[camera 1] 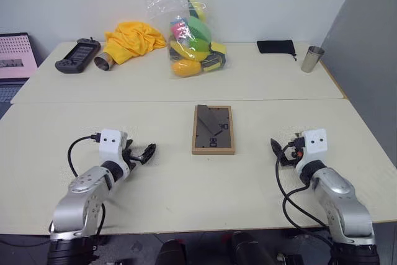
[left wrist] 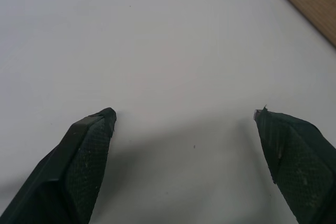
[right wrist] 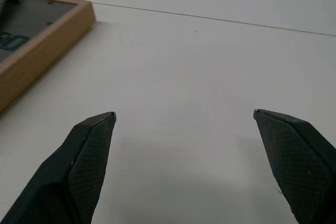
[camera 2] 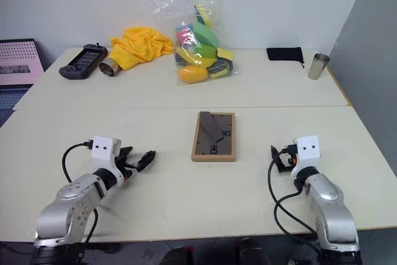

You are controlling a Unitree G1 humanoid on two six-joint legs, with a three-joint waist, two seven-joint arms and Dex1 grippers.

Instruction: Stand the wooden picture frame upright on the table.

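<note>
The frame [camera 1: 213, 130] is lying face-down at centre on the table [camera 1: 155, 178]; the left tool [camera 1: 144, 154] and right tool [camera 1: 277, 151] are hovering open and empty; I'd be pinching opposite edges, then tilting up.

The table [camera 1: 155, 172] is a pale cream top in two long sections joined by a seam running across it. On the near section, just past the seam, the frame [camera 1: 213, 129] lies flat with its dark back panel up, near the middle. Along the far section sit a black handheld device [camera 1: 77, 56] at the left end, a metal cup on its side [camera 1: 103, 62] touching a yellow cloth [camera 1: 133, 40], a clear bag of coloured toys [camera 1: 192, 36] near the middle, a black pouch [camera 1: 276, 46], and an upright steel cup [camera 1: 312, 58] at the right edge.
</note>
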